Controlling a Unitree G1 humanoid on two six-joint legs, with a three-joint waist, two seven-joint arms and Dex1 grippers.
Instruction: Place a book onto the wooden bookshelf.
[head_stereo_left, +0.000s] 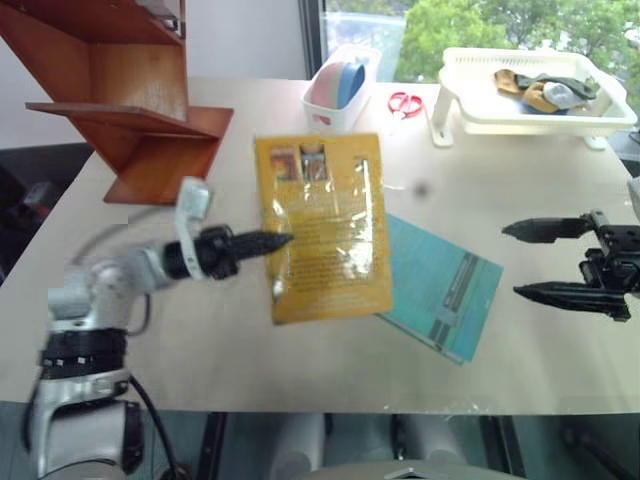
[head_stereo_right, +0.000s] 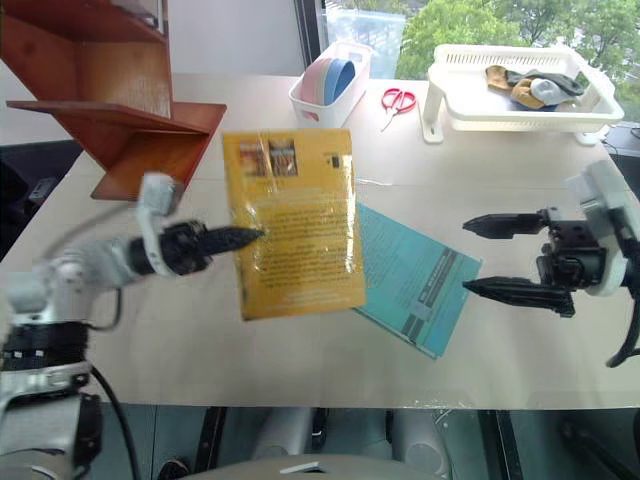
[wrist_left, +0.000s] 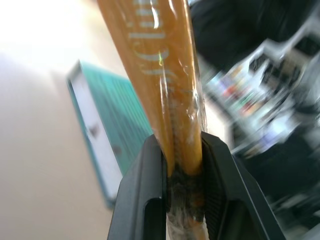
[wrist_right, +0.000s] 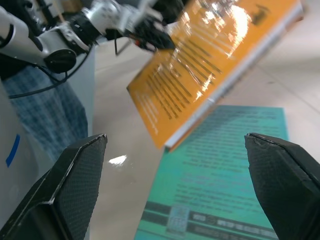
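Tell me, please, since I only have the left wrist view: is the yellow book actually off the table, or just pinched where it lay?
Observer: It is off the table. In the right wrist view the yellow book hangs tilted in the air above the teal book, held at one edge by the left gripper.
Operator: Thank you. Where is the right gripper?
Observer: The right gripper hovers open beside the teal book, holding nothing.
Operator: And the bookshelf?
Observer: The wooden bookshelf stands at the table's far left corner, beyond the left gripper.

Beige table (head_stereo_left: 500, 360) before a window (head_stereo_left: 480, 25) showing green trees.
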